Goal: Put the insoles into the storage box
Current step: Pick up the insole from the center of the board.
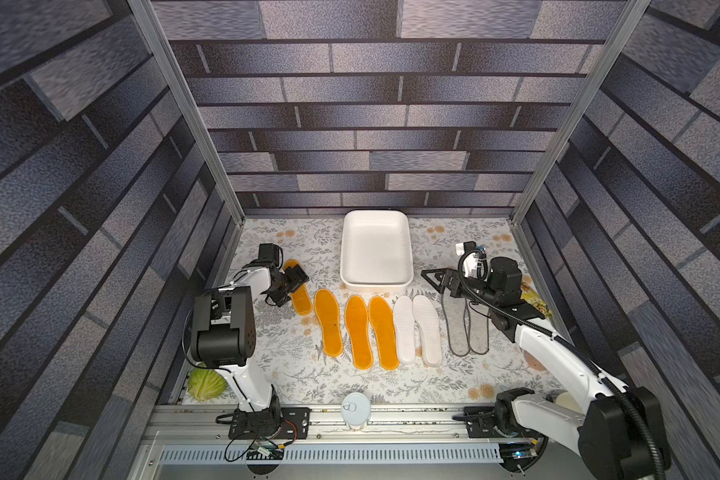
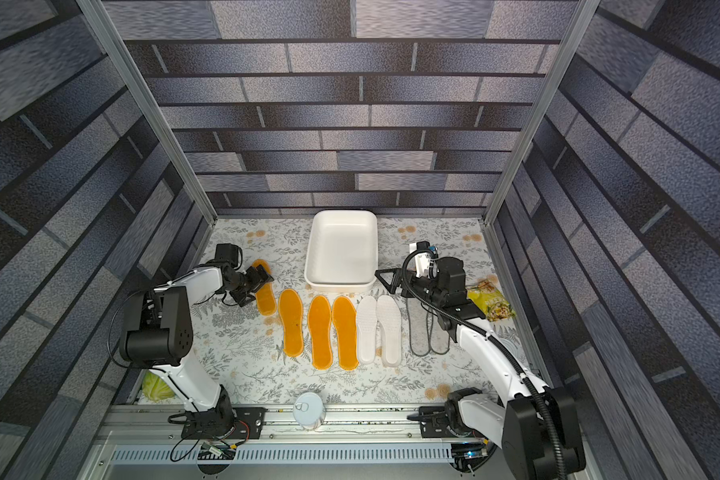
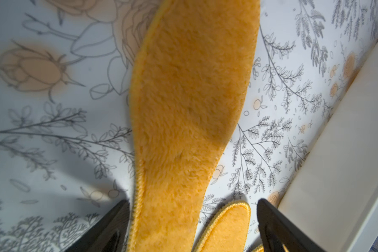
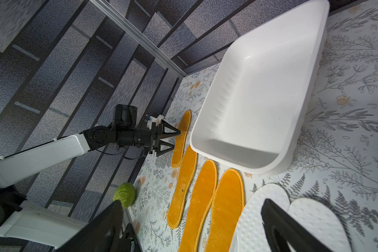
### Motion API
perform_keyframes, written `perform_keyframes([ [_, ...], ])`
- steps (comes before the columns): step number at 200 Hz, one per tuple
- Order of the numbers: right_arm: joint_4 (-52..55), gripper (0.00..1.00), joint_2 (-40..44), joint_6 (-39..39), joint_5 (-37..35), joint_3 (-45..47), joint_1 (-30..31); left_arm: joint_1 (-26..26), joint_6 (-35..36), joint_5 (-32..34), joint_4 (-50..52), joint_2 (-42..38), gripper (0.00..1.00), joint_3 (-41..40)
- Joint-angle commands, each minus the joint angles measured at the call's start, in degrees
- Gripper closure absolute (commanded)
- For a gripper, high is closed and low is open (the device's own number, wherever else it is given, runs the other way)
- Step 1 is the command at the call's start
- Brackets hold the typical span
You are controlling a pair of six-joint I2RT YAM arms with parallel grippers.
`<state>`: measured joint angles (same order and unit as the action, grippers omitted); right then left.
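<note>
The white storage box (image 1: pixel 376 286) stands empty at the back middle of the table. In front of it lie a row of insoles: orange ones (image 1: pixel 328 322), two white foam ones (image 1: pixel 404 330) and two grey felt ones (image 1: pixel 458 328). The leftmost orange insole (image 3: pixel 190 98) lies flat on the table. My left gripper (image 3: pixel 193 203) is open low over it, one finger on each side of it. My right gripper (image 1: pixel 431 280) hangs open beside the box's front right corner, above the grey insoles, with nothing between its fingers (image 4: pixel 277 224).
A green cabbage (image 1: pixel 204 384) sits at the front left corner and a tin can (image 1: pixel 355 409) at the front edge. A yellow snack packet (image 2: pixel 491 305) lies by the right wall. A cream bowl (image 1: pixel 566 401) shows partly under the right arm. Enclosure walls stand on three sides.
</note>
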<state>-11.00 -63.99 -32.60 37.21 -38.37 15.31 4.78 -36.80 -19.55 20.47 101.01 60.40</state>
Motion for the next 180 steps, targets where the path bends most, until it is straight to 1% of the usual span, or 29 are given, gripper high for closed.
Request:
perform_keyframes([
  [1, -3.0, 0.00, 0.1, -1.1, 0.3, -1.0, 1.7, 0.4, 1.4, 0.4, 1.8, 3.6, 0.08, -2.5],
  [24, -3.5, 0.01, -0.7, -1.3, -0.6, -1.5, 3.0, 0.5, 2.1, 0.5, 2.5, 4.2, 0.10, -2.4],
  [51, -3.6, 0.01, -1.5, -1.4, -0.8, -2.1, 3.6, 0.8, 2.8, -0.3, 2.8, 4.6, 0.15, -2.7],
  [91, -3.8, 0.01, -1.8, -1.4, -1.4, -2.1, 3.7, 0.6, 4.0, 0.1, 4.7, 5.0, 0.14, -2.3],
  [117, -3.9, 0.01, -1.6, -1.3, -1.5, -2.0, 3.7, -0.7, 6.6, 5.5, 11.4, 5.9, 0.14, 1.0],
  [134, -4.1, 0.01, -1.5, -1.3, -1.7, -1.8, 3.8, -2.5, 8.2, 12.2, 17.0, 6.9, 0.13, 4.1],
  [140, -4.2, 0.01, -1.6, -1.4, -1.7, -1.8, 3.8, -2.8, 8.4, 13.0, 18.5, 7.3, 0.13, 5.1],
  [156, -4.5, 0.01, -1.5, -1.3, -1.8, -1.6, 3.8, -3.2, 8.1, 12.8, 19.9, 8.3, 0.14, 6.2],
  [180, -4.7, 0.01, -1.3, -1.2, -2.0, -1.3, 3.7, -4.9, 7.5, 16.7, 24.1, 9.4, 0.15, 8.3],
])
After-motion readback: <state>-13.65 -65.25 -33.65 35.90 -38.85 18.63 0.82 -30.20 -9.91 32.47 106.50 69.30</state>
